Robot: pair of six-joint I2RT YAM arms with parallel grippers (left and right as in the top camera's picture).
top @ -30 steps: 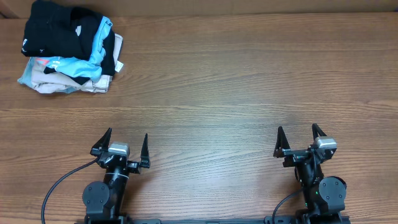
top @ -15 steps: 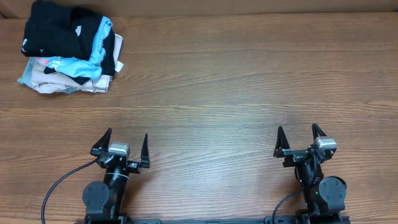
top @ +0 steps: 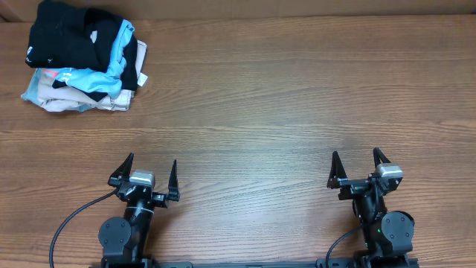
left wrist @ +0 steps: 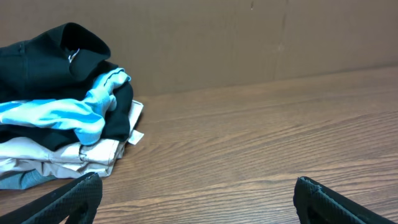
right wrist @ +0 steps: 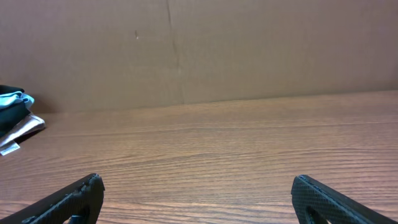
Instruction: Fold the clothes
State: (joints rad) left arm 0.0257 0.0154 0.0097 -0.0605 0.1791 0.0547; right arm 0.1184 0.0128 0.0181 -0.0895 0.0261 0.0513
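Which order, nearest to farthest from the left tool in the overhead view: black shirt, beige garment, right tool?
From the left tool:
1. The beige garment, pile's bottom, back left.
2. The black shirt, pile's top, farther back.
3. The right tool, across on the right.

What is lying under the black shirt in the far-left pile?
A light-blue garment and beige folded ones show beneath the black shirt. Anything deeper in the pile is covered.

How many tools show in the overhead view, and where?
2. Left tool: near edge, left side, open. Right tool: near edge, right side, open. Both sit far from the black shirt in the far-left corner.
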